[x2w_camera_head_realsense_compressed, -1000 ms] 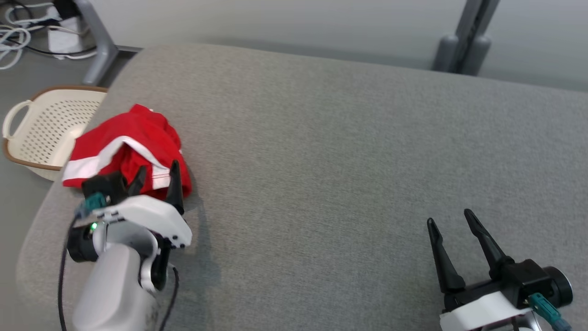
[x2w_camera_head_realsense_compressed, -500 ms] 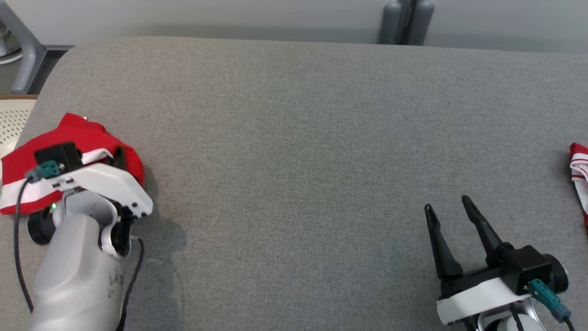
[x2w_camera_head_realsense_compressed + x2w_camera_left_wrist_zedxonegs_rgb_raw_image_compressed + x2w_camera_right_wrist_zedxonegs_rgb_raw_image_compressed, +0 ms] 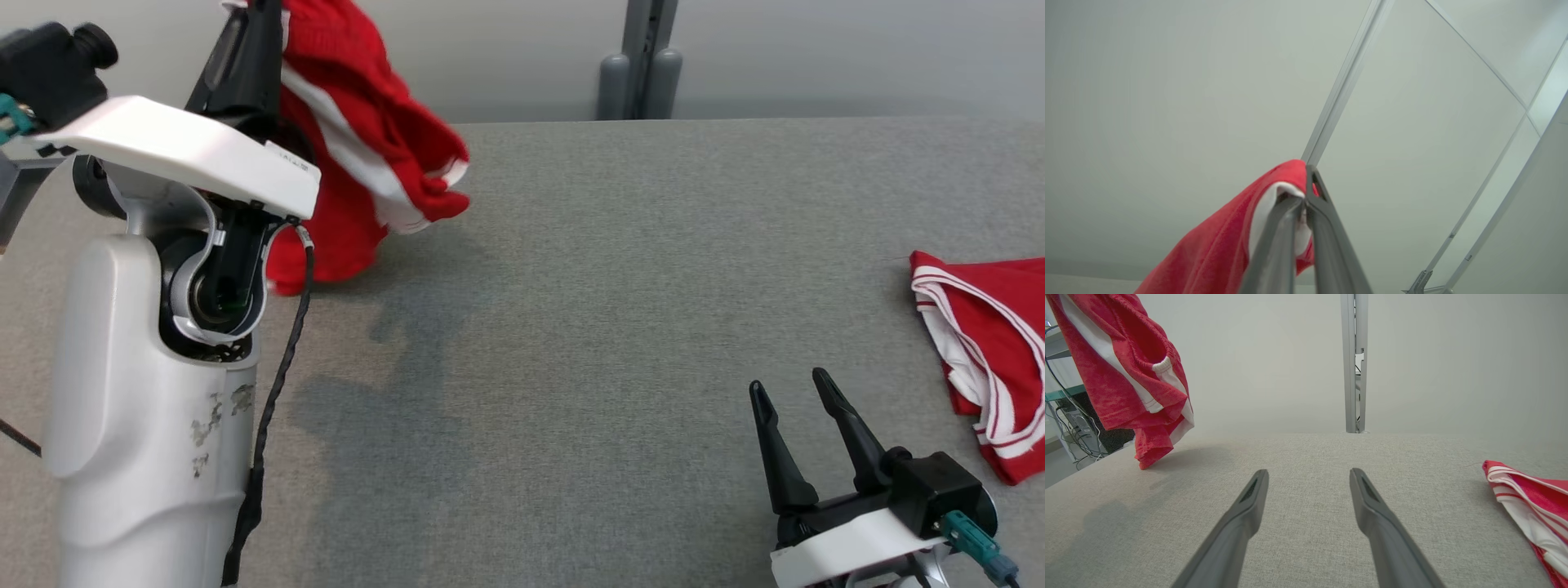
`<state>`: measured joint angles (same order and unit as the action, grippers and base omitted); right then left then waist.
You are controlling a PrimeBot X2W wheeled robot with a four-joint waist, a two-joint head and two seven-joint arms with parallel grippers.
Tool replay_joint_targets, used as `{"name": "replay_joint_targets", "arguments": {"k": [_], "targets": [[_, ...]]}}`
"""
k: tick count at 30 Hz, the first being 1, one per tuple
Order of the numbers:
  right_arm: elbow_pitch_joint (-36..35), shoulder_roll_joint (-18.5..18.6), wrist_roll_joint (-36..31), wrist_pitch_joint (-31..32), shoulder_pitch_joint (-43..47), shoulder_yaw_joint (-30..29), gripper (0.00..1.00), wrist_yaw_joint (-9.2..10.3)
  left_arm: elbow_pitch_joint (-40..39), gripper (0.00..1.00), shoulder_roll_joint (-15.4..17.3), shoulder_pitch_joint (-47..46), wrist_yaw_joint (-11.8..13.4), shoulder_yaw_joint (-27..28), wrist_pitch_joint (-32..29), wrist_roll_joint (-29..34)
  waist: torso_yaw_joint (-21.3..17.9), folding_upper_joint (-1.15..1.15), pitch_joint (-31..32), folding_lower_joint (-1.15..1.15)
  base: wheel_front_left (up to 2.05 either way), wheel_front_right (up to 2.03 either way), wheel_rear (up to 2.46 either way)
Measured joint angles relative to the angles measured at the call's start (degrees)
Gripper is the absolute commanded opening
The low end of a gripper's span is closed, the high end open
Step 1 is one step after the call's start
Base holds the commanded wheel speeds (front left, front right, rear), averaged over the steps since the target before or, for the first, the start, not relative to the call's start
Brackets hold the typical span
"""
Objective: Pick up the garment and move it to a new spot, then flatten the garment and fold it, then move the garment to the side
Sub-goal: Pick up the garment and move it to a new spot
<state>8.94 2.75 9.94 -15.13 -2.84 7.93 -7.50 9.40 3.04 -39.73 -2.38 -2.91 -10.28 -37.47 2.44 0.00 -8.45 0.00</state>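
The garment (image 3: pixel 359 147) is red with white stripes and hangs in the air at the far left, above the grey padded table (image 3: pixel 571 286). My left gripper (image 3: pixel 249 33) is raised high and shut on the garment's top edge; in the left wrist view the closed fingertips (image 3: pixel 1306 196) pinch red and white cloth (image 3: pixel 1216 253). The hanging garment (image 3: pixel 1126 375) also appears in the right wrist view, its lowest corner close to the table. My right gripper (image 3: pixel 790 390) is low at the front right, open and empty, as its spread fingers (image 3: pixel 1249 506) confirm.
A second red-and-white garment (image 3: pixel 988 351) lies folded at the table's right edge, close to my right gripper. A grey post (image 3: pixel 641 57) stands behind the table. Shelving and cables (image 3: pixel 1069 424) sit beyond the table's left end.
My left gripper closed on the garment and lifted it high off the table. The head camera has swung right, bringing the second garment into view. The right gripper stayed open.
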Motion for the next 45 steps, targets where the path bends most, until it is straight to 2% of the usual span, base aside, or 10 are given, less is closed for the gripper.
{"name": "replay_joint_targets", "arguments": {"k": [6, 11, 16, 23, 26, 32, 41, 42, 44, 45], "targets": [[0.1, 0.0, 1.2, 0.0, 0.1, 0.6, 1.0, 0.0, -17.0, 0.0, -0.2, 4.2, 9.6, -7.0, -1.3, -12.6, -4.5, 0.0, 0.8, 0.0, 0.0, 0.0, 0.0], [0.0, 0.0, 2.2, 0.0, 0.2, 0.3, 1.0, 0.0, -26.8, 0.0, -0.2, 12.4, 15.9, -16.3, 0.6, -17.6, -8.6, 0.0, 0.7, 0.0, 0.0, 0.0, 0.0], [-0.2, 0.1, 2.7, 0.0, 0.9, -0.2, 1.0, 0.0, -37.0, 0.0, -0.2, 16.9, 18.5, -23.2, 0.0, -17.1, -11.8, 0.0, -0.3, 0.0, 0.0, 0.0, 0.0], [-0.3, 0.0, 3.1, 0.0, 0.3, 0.8, 1.0, 0.0, -42.7, 0.0, 2.6, 13.5, 21.2, -22.7, -4.1, -14.8, -14.0, 0.0, -2.4, 0.0, 0.0, 0.0, 0.0], [-0.5, 0.0, 3.7, 0.0, -1.2, 1.4, 1.0, 0.0, -39.8, 0.0, 2.9, 12.1, 21.4, -22.0, -5.3, -15.4, -14.8, 0.0, -3.3, 0.0, 0.0, 0.0, 0.0], [-0.8, 0.0, 6.6, 0.0, -4.9, 4.4, 1.0, 0.0, -17.7, 0.0, 6.7, 3.5, 18.6, -18.0, -7.4, -15.8, -19.5, 0.0, -6.7, 0.0, 0.0, 0.0, 0.0], [-0.3, 0.1, 10.2, 0.0, -5.8, 6.0, 1.0, 0.01, 14.8, 0.0, 9.9, -7.0, 8.2, -19.0, -1.1, -11.3, -26.9, 0.0, -10.7, 0.0, 0.0, 0.0, 0.0], [-0.1, 0.1, 10.4, 0.0, -5.8, 6.2, 1.0, 0.01, 18.4, 0.07, 10.3, -7.6, 7.9, -19.2, -0.2, -10.6, -27.6, 0.0, -11.0, 0.0, 0.0, 0.0, 0.0], [0.1, 0.1, 10.9, 0.0, -5.8, 6.6, 1.0, 0.01, 24.4, 0.46, 11.2, -7.9, 6.8, -19.5, 1.5, -9.4, -29.0, 0.0, -11.5, 0.0, 0.0, 0.0, 0.0], [0.2, 0.0, 11.0, 0.0, -5.8, 6.7, 1.0, 0.0, 26.8, 1.0, 11.3, -8.0, 6.6, -19.3, 2.4, -9.3, -29.6, 0.0, -11.7, 0.0, 0.0, 0.0, 0.0]]}}
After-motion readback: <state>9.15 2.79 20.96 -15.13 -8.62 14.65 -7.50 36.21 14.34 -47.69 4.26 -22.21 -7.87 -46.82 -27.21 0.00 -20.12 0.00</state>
